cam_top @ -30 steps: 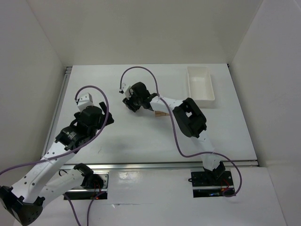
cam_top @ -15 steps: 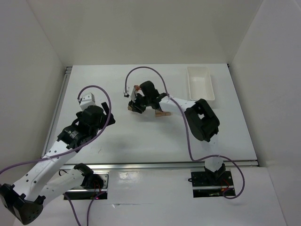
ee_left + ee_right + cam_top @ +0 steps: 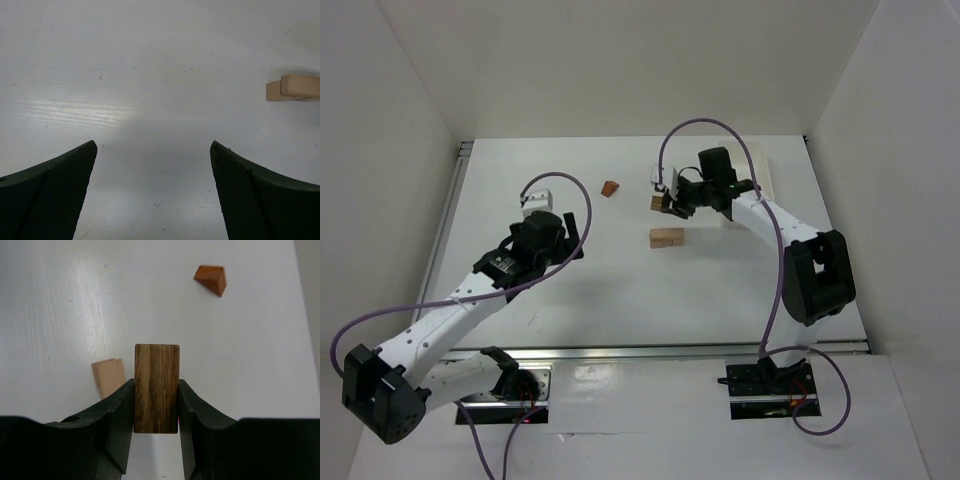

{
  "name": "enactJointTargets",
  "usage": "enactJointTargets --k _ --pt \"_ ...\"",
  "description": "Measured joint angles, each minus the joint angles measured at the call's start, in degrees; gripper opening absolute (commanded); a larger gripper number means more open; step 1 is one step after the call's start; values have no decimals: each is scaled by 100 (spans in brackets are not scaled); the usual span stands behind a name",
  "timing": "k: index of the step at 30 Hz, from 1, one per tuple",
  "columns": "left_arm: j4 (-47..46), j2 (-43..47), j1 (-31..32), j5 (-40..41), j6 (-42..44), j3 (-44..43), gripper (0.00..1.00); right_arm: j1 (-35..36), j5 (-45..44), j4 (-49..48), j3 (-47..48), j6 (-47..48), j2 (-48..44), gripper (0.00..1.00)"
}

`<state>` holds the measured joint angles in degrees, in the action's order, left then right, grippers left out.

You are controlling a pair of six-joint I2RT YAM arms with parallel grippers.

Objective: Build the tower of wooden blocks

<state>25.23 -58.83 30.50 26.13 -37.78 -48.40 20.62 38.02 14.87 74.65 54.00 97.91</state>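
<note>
Top view, both arms reach out over the white surface (image 3: pixel 570 300).

Right hand (image 3: pixel 667 203): clenched on a dark brown block (image 3: pixel 156 388). In the right wrist view the two fingers (image 3: pixel 117 412) press its long sides, and the block sticks out past the fingertips with its grain running lengthwise. The block is in the air, clear of the surface and touching nothing but the fingers.

Wood block tower (image 3: pixel 667 237): so far only light-tan pieces lying low on the surface near the middle. The left wrist view shows two tan pieces in contact, a little offset from each other (I cannot tell whether one lies on the other or just against it). In the top view the held block is just beyond them toward the back wall, apart from them. In the right wrist view they show below and to the left of the held block.

Reddish-brown wedge (image 3: pixel 610 189): alone on the surface, to the left of the right hand and well apart from the tan pieces.

Left hand (image 3: pixel 154 150): released, fingers spread wide, nothing between them. It hangs over bare surface on the left side, with the tan pieces at the right edge of its own view, well apart from the fingertips.
</note>
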Motion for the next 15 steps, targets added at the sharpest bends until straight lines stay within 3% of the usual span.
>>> enactJointTargets --k 9,15 --pt "-688 -881 0 -527 450 -195 99 -92 334 1174 -63 938 125 3" --pt "-870 -1005 0 -675 483 -262 99 -92 341 1480 96 1191 461 7"
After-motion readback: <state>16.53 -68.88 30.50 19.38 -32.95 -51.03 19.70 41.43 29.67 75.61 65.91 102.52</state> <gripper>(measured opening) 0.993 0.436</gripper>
